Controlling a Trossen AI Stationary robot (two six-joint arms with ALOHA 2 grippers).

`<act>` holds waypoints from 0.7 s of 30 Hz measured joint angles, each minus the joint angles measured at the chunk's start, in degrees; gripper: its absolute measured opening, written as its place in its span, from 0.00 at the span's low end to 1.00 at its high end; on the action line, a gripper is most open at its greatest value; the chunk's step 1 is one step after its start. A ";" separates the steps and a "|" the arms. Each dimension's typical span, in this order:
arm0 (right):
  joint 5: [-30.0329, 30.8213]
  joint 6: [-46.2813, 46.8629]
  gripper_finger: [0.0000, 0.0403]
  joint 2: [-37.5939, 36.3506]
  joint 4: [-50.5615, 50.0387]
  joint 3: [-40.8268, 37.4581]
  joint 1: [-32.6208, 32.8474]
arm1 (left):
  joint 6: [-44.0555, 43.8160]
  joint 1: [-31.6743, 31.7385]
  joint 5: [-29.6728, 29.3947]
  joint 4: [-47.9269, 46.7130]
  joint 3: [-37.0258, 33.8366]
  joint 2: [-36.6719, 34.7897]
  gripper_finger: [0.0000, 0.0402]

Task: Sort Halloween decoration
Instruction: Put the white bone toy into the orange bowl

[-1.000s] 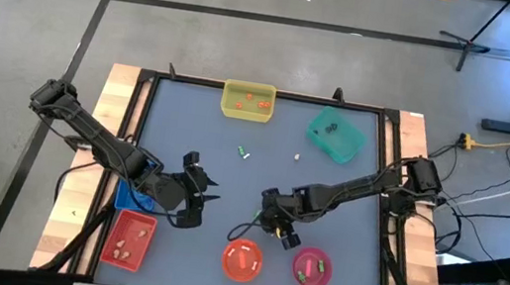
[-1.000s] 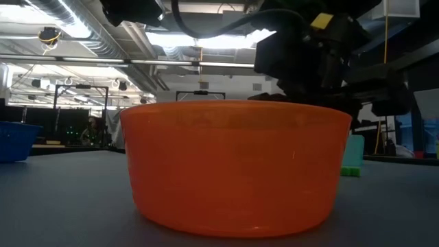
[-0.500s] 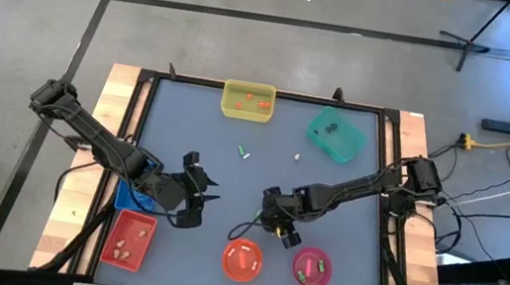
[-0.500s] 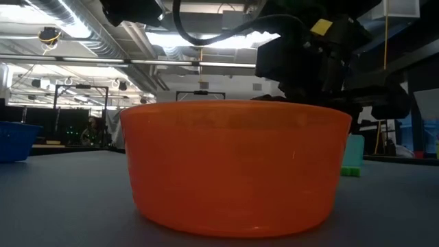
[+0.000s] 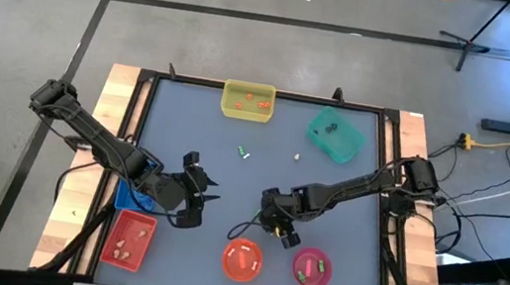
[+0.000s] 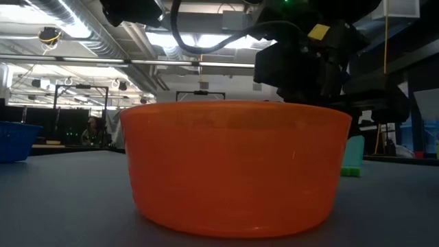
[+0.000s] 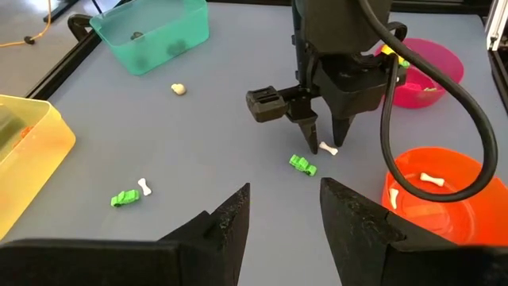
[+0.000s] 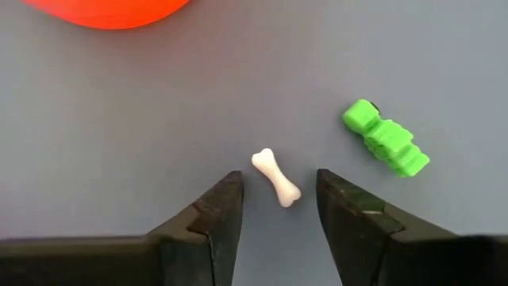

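Right tool (image 8: pixel 278 208) open, empty, straddling white bone (image 8: pixel 276 177) near the surface's front edge: drop straight, close gently, avoid green trinket (image 8: pixel 386 141).

On the table (image 5: pixel 199 115), a tray (image 5: pixel 248 101) sits at the far edge near the middle, with a tilted tub (image 5: pixel 335 135) just to its right. Between them and the arms lie two trinkets together (image 5: pixel 244 152) and, further right, a single one (image 5: pixel 297 155). Along the near edge stand three containers — a tray (image 5: pixel 130 241) at the left, a bowl (image 5: pixel 242 261) in the middle, another bowl (image 5: pixel 312 268) just right of it. The left end effector (image 5: pixel 196 194) is left of centre. The right end effector (image 5: pixel 281 230) hangs just behind the two bowls — a bone trinket (image 8: pixel 276 177) lies on the table between its open fingers, a blocky trinket (image 8: pixel 386 142) just beside it.
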 joint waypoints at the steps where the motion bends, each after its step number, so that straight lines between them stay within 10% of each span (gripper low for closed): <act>1: 0.02 0.00 0.40 0.00 -0.03 0.00 0.02 | 0.00 0.00 0.00 0.00 0.00 0.00 0.35; 21: 0.00 0.06 0.07 0.02 -0.02 -0.09 0.04 | 0.00 0.00 0.00 -0.08 0.00 0.00 0.35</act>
